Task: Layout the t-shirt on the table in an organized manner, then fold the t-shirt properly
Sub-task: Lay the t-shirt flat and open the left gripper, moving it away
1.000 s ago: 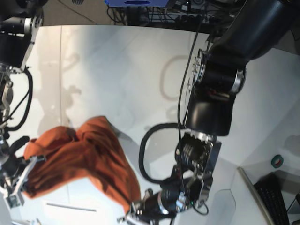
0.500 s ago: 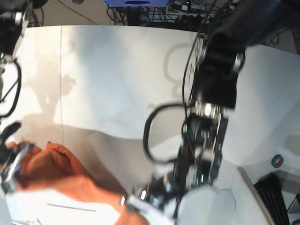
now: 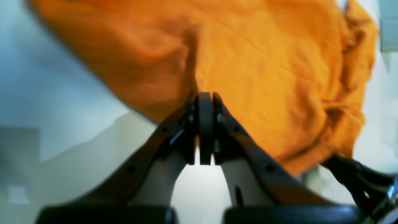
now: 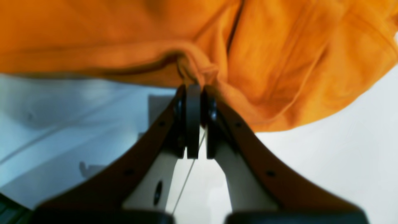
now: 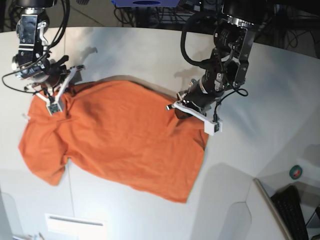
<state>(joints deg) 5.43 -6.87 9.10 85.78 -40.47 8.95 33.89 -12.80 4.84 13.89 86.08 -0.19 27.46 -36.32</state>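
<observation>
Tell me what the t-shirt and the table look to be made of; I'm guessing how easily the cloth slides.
The t-shirt: soft matte orange knit cloth, likely cotton-like; it creases and bunches where the left gripper and right gripper pinch it. The table: smooth white hard surface, probably laminate, with a faint sheen and soft shadows, so likely fairly slippery.

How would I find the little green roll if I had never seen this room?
Start at the big white table with the orange t-shirt spread on it, then look to the far right edge of the base view. The green tape roll lies there, a small ring just above a black keyboard.
</observation>
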